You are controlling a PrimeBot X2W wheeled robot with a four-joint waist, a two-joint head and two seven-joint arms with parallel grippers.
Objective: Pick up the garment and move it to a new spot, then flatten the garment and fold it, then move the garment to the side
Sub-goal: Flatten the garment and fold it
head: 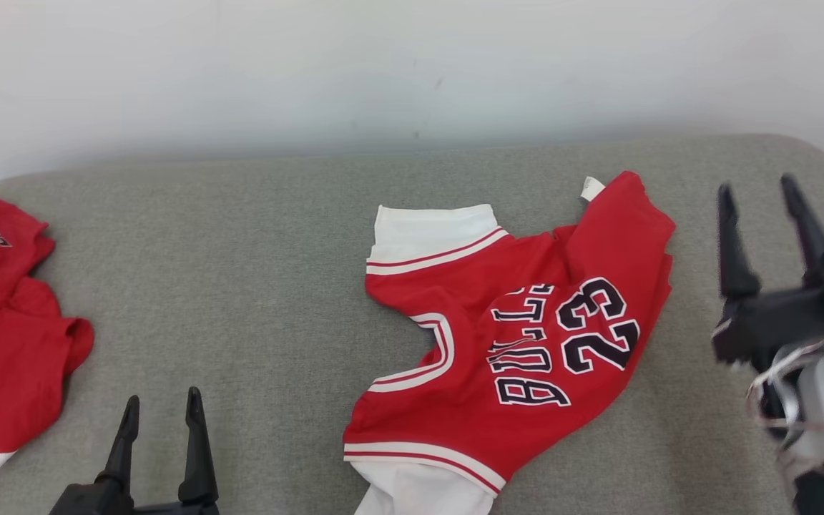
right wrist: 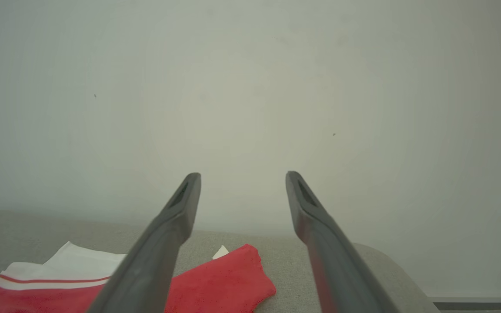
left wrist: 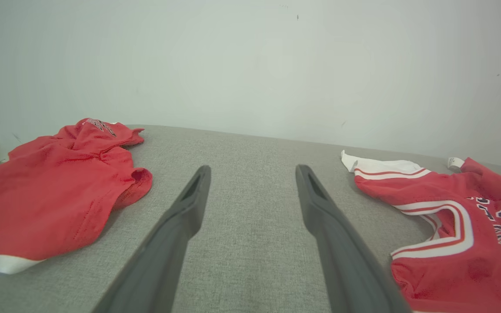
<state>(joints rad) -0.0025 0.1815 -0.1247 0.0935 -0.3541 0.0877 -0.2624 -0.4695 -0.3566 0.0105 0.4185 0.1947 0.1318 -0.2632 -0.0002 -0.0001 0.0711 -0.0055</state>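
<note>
Left hand [head: 162, 397] low at the near edge, fingers apart, empty. Right hand [head: 757, 184] up beside the garment [head: 526, 343], also apart, gripping nothing. Jersey rumpled mid-bench [head: 240, 286], far side folded over. Flattening step, by the look of it: calls for pinching the edges and pulling straight.

My grey table [head: 240, 286] carries a rumpled jersey [head: 526, 336]. Well left of the jersey I see another red garment [head: 4, 336].
</note>
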